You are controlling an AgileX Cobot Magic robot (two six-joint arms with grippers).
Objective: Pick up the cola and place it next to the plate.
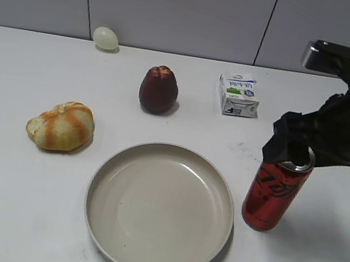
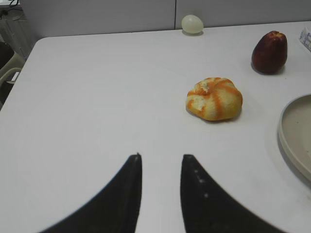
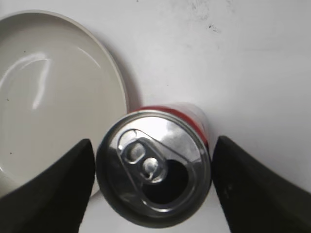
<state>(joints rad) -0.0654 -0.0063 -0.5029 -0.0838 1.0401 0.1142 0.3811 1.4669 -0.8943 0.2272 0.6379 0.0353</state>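
White counter (image 1: 0, 209) scene, left to right. Left gripper (image 2: 160, 167) hangs low over bare counter, jaws slightly parted, holding nothing. Striped orange bun (image 1: 61, 125) at left, pale egg (image 1: 106, 38) by back wall, dark red fruit (image 1: 159, 89) mid-counter. Plate (image 1: 96, 207) front centre, white carton (image 1: 239, 95) behind. Cola (image 1: 275, 193) stands upright just right of plate rim, narrow gap between. Right gripper (image 3: 153, 167) directly over can's silver top, jaws spread wide either side, not touching it.

Red cola (image 1: 275, 195) stands upright just right of beige plate (image 1: 107, 180).
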